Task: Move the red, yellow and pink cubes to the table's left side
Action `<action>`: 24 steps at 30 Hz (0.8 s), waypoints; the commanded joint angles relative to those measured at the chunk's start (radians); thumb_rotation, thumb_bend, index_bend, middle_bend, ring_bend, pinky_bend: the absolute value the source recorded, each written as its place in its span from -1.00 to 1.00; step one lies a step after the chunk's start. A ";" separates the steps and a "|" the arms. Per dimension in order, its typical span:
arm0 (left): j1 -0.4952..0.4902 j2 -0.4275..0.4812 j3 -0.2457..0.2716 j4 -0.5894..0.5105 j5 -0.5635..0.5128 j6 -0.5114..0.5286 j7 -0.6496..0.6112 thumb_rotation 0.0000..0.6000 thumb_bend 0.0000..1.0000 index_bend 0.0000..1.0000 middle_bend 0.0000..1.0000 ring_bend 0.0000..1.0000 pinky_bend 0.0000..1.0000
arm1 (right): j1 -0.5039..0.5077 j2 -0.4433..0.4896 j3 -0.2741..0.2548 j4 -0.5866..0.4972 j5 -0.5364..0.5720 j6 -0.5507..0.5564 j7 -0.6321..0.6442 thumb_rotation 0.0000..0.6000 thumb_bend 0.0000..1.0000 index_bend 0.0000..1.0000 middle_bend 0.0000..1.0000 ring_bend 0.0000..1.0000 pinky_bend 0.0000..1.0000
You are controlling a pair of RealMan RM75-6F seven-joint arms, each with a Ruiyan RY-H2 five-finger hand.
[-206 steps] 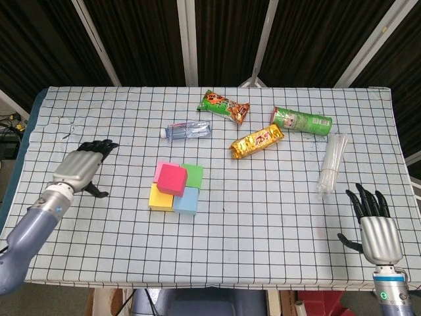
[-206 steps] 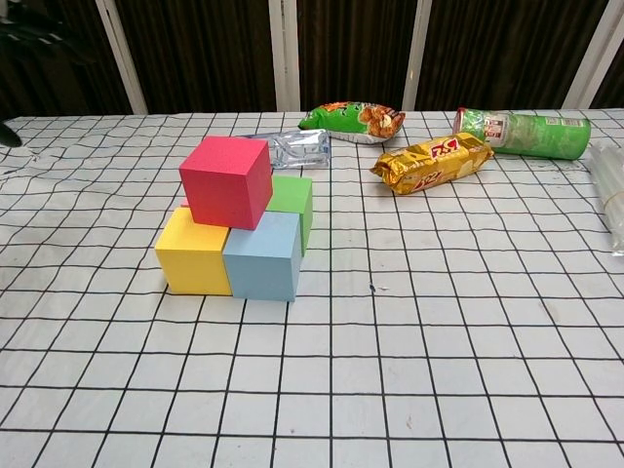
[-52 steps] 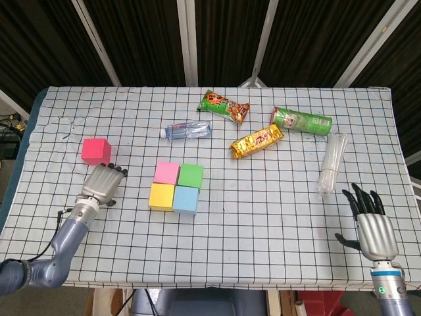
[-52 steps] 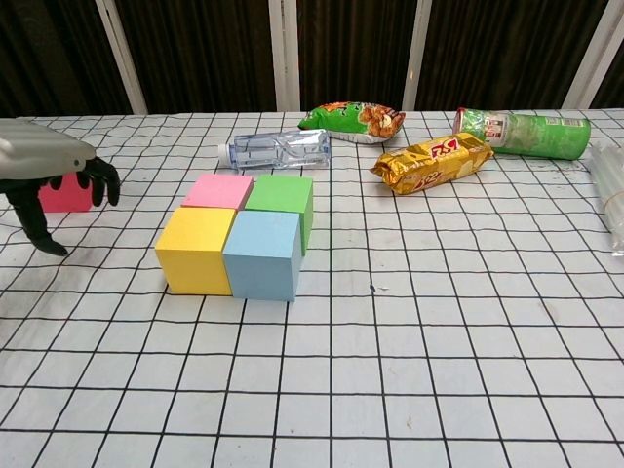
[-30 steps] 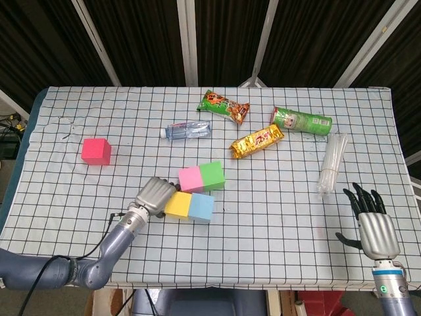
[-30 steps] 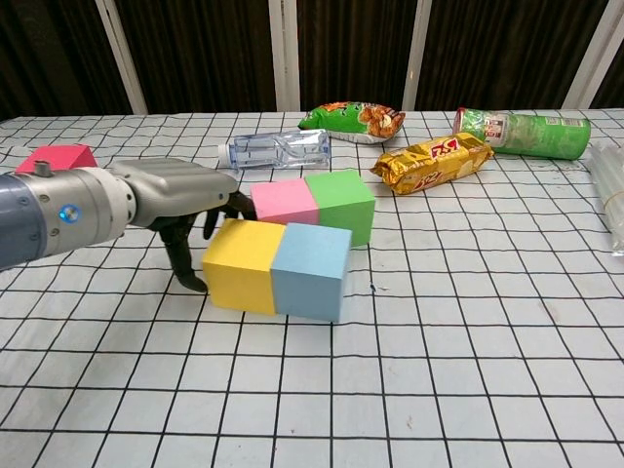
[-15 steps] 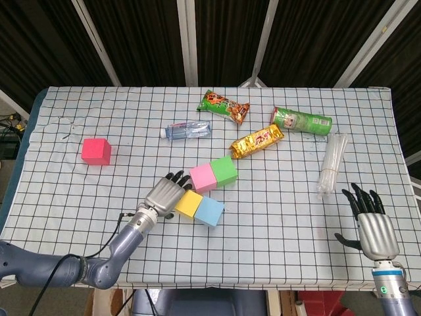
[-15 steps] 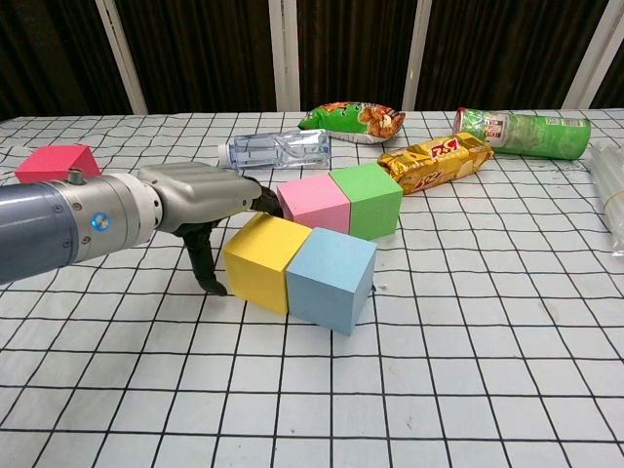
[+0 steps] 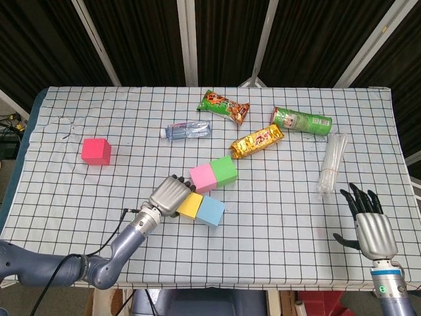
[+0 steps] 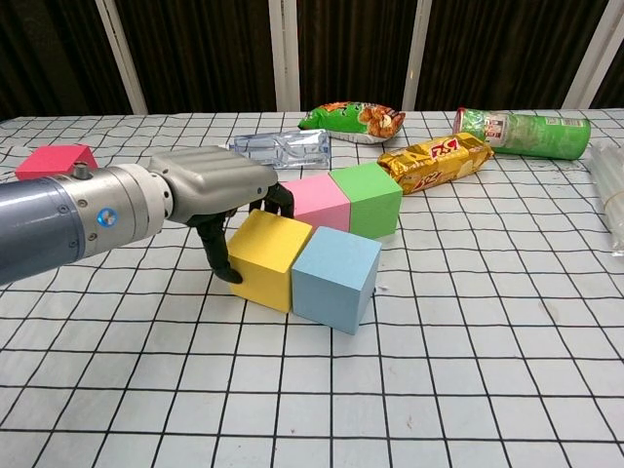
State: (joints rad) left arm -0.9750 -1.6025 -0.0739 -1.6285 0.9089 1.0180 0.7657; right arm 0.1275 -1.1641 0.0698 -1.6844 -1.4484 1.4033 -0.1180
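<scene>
The red cube [image 9: 96, 151] [image 10: 57, 161] sits alone on the table's left side. My left hand [image 9: 170, 195] [image 10: 219, 185] grips the yellow cube [image 9: 191, 205] [image 10: 271, 258], with the thumb against its left face and the fingers curled over its far edge. That cube rests on the table, touching the blue cube [image 9: 212, 210] [image 10: 336, 278]. Just behind stand the pink cube [image 9: 203, 178] [image 10: 314, 203] and the green cube [image 9: 225, 171] [image 10: 367, 198], side by side. My right hand [image 9: 370, 224] hovers open at the table's near right corner, seen only in the head view.
Behind the cubes lie a water bottle [image 9: 187, 130], a green snack bag [image 9: 223, 106], a gold snack bag [image 9: 256, 141] and a green chip can [image 9: 302, 120]. A clear sleeve of cups [image 9: 332, 161] lies at the right. A checked cloth [image 9: 276, 217] covers the table.
My left hand has closed over the yellow cube, its fingers now curled on the far edge. The yellow and blue cubes shifted slightly. The right hand stayed put.
</scene>
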 commanded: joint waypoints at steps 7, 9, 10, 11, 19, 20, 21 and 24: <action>0.014 0.023 0.013 0.015 0.063 0.062 0.048 1.00 -0.28 0.19 0.27 -0.11 -0.10 | -0.001 0.002 -0.001 0.001 -0.002 0.004 0.002 1.00 -0.88 -0.75 -0.95 -0.78 -1.00; 0.022 0.059 0.008 0.004 0.100 0.100 0.056 1.00 -0.28 0.19 0.27 -0.11 -0.10 | -0.003 0.001 0.000 0.001 -0.001 0.007 0.000 1.00 -0.88 -0.75 -0.95 -0.78 -1.00; 0.029 0.088 0.008 -0.004 0.120 0.122 0.064 1.00 -0.28 0.19 0.27 -0.11 -0.10 | -0.004 0.002 0.000 0.001 -0.001 0.009 0.002 1.00 -0.88 -0.75 -0.95 -0.78 -1.00; 0.033 0.109 0.010 -0.009 0.132 0.134 0.071 1.00 -0.28 0.18 0.27 -0.11 -0.10 | -0.004 0.002 0.000 0.001 0.000 0.009 0.003 1.00 -0.88 -0.75 -0.95 -0.78 -1.00; 0.061 0.252 0.030 0.140 0.190 0.178 0.150 1.00 -0.32 0.10 0.22 -0.11 -0.10 | -0.001 -0.004 0.004 0.002 0.016 0.001 -0.014 1.00 -0.88 -0.75 -0.95 -0.78 -1.00; 0.063 0.249 0.023 0.174 0.180 0.162 0.125 1.00 -0.34 0.09 0.21 -0.11 -0.10 | -0.001 -0.005 0.005 0.002 0.019 0.000 -0.017 1.00 -0.88 -0.75 -0.95 -0.78 -1.00; 0.064 0.243 0.018 0.196 0.177 0.152 0.108 1.00 -0.36 0.09 0.20 -0.11 -0.10 | -0.001 -0.006 0.005 0.002 0.020 0.000 -0.018 1.00 -0.88 -0.75 -0.95 -0.78 -1.00; 0.063 0.205 -0.008 0.296 0.155 0.106 0.031 1.00 -0.41 0.06 0.17 -0.11 -0.10 | -0.001 -0.010 0.010 0.004 0.030 0.001 -0.029 1.00 -0.88 -0.75 -0.95 -0.78 -1.00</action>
State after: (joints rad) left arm -0.9170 -1.3756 -0.0615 -1.4101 1.0805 1.1643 0.8608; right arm 0.1265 -1.1727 0.0779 -1.6810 -1.4212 1.4043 -0.1447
